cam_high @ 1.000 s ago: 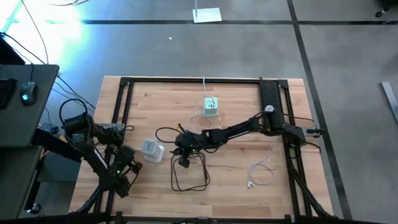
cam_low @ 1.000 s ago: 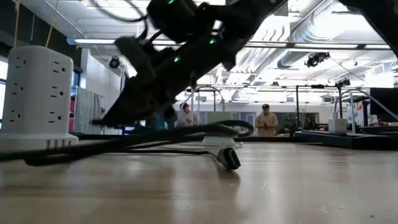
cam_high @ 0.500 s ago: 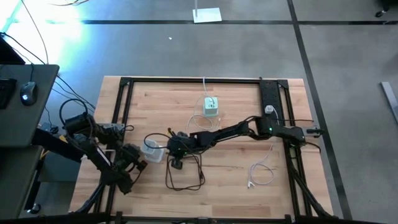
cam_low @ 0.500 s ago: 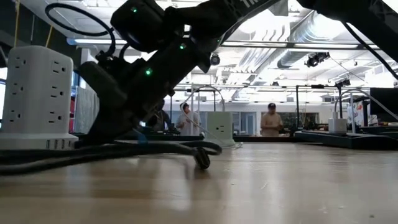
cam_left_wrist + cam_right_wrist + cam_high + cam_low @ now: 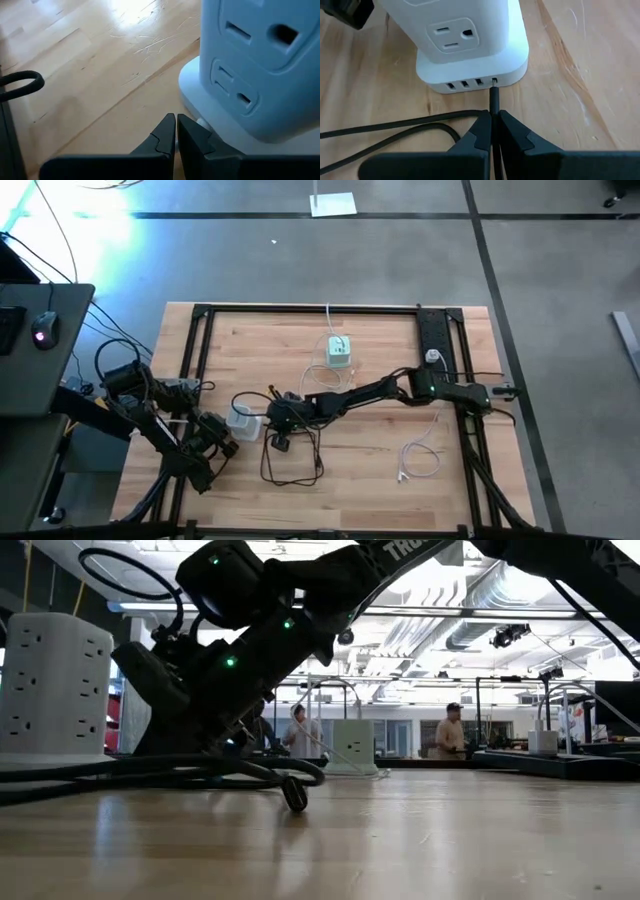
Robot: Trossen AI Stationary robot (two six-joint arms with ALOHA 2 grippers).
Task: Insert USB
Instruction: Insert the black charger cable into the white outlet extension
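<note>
At nine o'clock from the table's [image 5: 400,340] centre, I see the white power tower [image 5: 243,420] standing upright, with my right gripper [image 5: 493,131] reaching in from its three o'clock side. That gripper's fingers are clenched on the black USB plug [image 5: 494,97], whose tip sits at the last of four small ports in the tower's base; I cannot tell how deep it has gone. The plug's black cable [image 5: 290,463] loops away toward six o'clock.

In the low view the letters "TRO" [image 5: 403,549] show in white on the right arm; the rest of the word is cut off by the frame's top. The tower stands there to the left of the arm.

My left gripper [image 5: 176,131] sits just beside the tower at its nine o'clock side, fingers pressed together on nothing. Its camera shows only part of the tower.

A second white tower [image 5: 340,351] stands near twelve o'clock, and a loose white cable [image 5: 420,452] lies at four o'clock. Two people [image 5: 455,733] stand far behind the table, too small to make out.
</note>
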